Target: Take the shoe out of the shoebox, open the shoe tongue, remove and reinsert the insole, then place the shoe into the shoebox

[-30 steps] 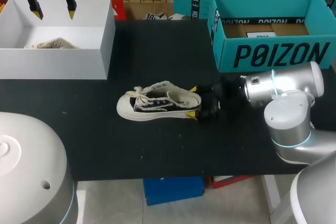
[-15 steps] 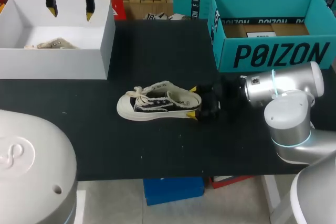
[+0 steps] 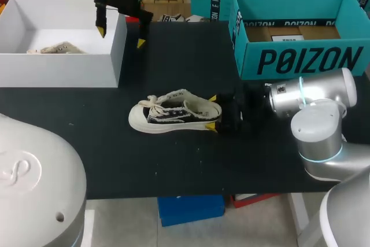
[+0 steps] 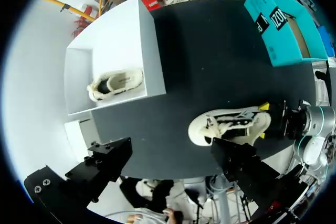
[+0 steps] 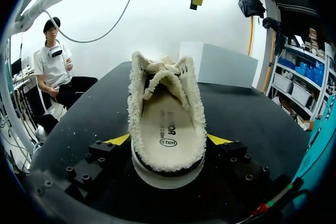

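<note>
A black shoe (image 3: pixel 173 113) with cream fleece lining and laces lies on its sole on the black table (image 3: pixel 173 62), toe to the left. My right gripper (image 3: pixel 212 112) is shut on its heel, one yellow tip on each side. In the right wrist view the shoe (image 5: pixel 167 129) points away between the fingers (image 5: pixel 119 140), showing its insole. My left gripper (image 3: pixel 121 36) hangs open and high over the right wall of the white shoebox (image 3: pixel 118 39), holding nothing. From the left wrist view the shoe (image 4: pixel 231 124) lies far below.
The white shoebox (image 4: pixel 149 51) at the back left holds a second fleece shoe (image 4: pixel 115 84). A teal box (image 3: pixel 298 62) stands at the back right, close behind my right arm. Bare table stretches between the two boxes and in front of the shoe.
My left gripper has travelled right, from above the white shoebox's inside to above its right wall. The right gripper and the shoe have not moved.
</note>
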Motion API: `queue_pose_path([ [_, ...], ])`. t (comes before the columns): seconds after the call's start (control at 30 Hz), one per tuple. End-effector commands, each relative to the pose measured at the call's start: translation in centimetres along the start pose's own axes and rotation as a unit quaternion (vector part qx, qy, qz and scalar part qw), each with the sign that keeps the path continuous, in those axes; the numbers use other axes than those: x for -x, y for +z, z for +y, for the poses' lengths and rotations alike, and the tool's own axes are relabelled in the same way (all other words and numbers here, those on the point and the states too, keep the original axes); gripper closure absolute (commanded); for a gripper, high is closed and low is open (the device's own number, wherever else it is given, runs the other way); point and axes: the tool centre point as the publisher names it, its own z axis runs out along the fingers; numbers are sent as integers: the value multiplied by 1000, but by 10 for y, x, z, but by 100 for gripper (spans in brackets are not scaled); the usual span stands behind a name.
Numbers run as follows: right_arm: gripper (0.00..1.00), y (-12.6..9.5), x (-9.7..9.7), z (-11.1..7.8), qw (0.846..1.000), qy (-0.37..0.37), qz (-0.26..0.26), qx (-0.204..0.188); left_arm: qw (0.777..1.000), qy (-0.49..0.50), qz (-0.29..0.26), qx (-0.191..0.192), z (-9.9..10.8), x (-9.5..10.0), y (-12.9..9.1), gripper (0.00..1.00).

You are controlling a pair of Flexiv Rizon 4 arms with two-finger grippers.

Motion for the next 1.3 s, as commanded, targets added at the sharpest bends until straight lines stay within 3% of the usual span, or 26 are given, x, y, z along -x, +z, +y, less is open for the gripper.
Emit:
queue_pose_path([
  [0.03,100,1,0,1,1000,1,0,-2,997,13,-78,8,-3,-45,1,0],
  [0.2,100,1,0,1,1000,1,0,-2,995,24,-96,14,6,-80,6,0],
  [0.37,100,1,0,1,1000,1,0,-2,994,44,-97,22,15,-100,12,0],
  [0.93,100,1,0,1,1000,1,0,-2,994,44,-97,22,15,-100,12,0],
  [1.03,100,1,0,1,1000,1,0,-2,997,25,-72,31,14,-91,18,0],
  [1.3,100,1,0,1,1000,1,0,-2,992,-83,-27,89,12,-97,32,0],
])
